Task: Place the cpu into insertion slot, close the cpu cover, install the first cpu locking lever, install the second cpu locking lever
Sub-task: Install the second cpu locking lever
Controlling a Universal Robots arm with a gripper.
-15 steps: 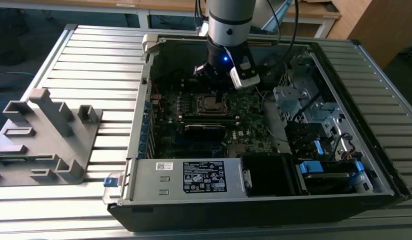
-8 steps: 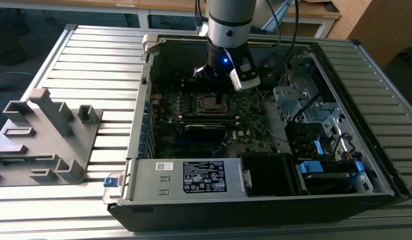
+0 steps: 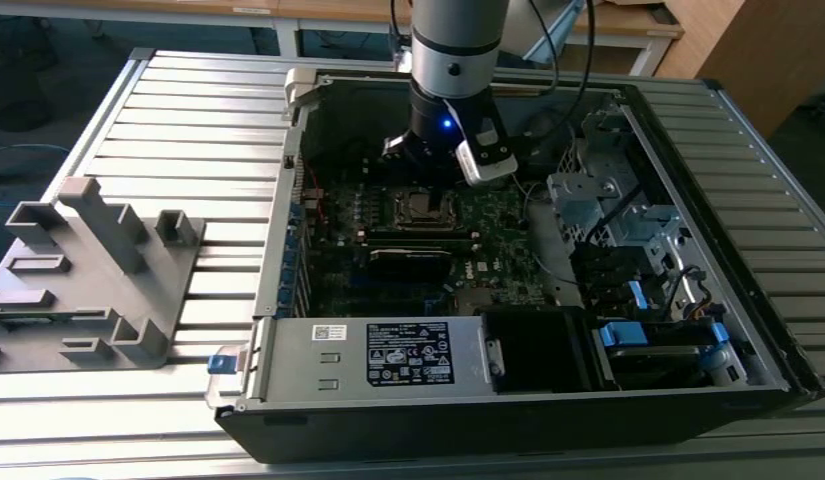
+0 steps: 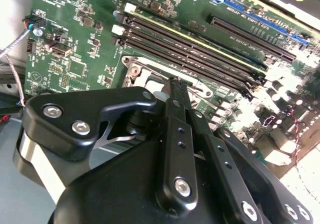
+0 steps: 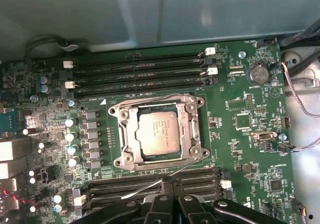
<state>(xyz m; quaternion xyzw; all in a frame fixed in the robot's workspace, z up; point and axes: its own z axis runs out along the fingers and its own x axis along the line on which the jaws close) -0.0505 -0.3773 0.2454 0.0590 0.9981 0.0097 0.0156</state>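
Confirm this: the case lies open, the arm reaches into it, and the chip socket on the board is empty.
Wrong on one count: the socket is not empty. The first wrist view shows the chip seated in it, framed by the cover. The rest holds.

Open room above cpu [image 5: 156, 133] (memory slots [image 5: 140, 71] flanking)

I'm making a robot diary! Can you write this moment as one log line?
cpu: seated | cpu cover: down around it | tool: shut, beside thin lever wire
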